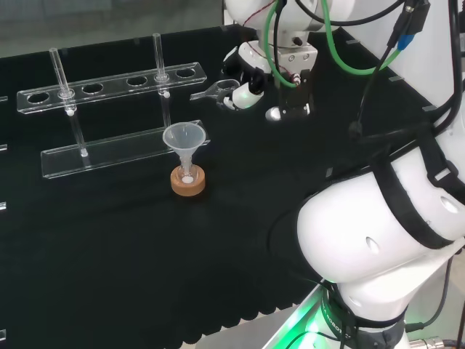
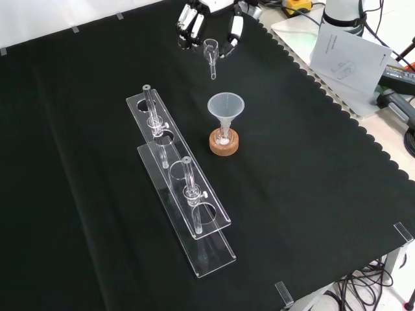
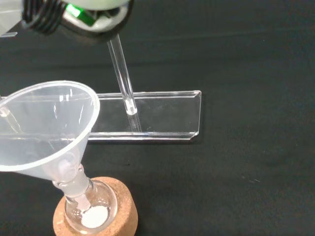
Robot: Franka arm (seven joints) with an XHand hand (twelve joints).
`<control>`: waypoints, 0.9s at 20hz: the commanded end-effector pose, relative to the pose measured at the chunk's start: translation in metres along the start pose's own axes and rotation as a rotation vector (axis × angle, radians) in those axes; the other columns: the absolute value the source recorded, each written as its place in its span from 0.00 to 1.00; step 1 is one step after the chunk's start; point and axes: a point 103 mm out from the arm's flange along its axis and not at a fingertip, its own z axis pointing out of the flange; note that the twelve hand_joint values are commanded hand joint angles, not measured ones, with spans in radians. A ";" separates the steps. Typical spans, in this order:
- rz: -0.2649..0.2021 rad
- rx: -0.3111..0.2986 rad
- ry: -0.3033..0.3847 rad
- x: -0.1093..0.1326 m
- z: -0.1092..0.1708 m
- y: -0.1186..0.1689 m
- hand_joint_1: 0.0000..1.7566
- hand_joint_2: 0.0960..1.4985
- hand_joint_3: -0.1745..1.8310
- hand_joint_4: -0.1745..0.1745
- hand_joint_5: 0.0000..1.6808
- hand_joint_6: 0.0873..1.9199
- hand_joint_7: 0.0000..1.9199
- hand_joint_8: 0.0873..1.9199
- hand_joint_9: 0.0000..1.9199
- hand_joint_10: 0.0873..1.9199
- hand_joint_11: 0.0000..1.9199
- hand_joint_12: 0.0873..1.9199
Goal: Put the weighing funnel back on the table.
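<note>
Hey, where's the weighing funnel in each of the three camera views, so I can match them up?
Head view: upper middle, weighing funnel in the robot hand, beyond the funnel.
Front view: top centre, between the robot hand's fingers, above the funnel.
Wrist view: it can't be made out.
Shared landmark: the funnel on its cork ring.

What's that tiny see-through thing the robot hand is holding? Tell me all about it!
It's the weighing funnel: a small clear piece, like glass, with a round cup and a short thin stem pointing toward the big funnel. The hand pinches its cup between fingers, over the black cloth.
</note>
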 end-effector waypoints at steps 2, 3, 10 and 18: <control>0.011 -0.018 0.062 -0.014 -0.004 0.002 0.62 0.44 0.40 1.00 0.70 0.41 0.29 0.31 0.49 0.13 0.40 0.54; 0.014 -0.021 0.066 -0.017 -0.005 0.003 0.62 0.44 0.40 1.00 0.70 0.41 0.29 0.31 0.49 0.13 0.40 0.54; 0.070 -0.038 0.109 -0.052 -0.007 0.017 0.62 0.44 0.40 1.00 0.70 0.41 0.29 0.31 0.49 0.13 0.40 0.54; 0.109 -0.030 0.127 -0.092 0.001 0.050 0.62 0.44 0.40 1.00 0.70 0.41 0.29 0.31 0.49 0.13 0.40 0.54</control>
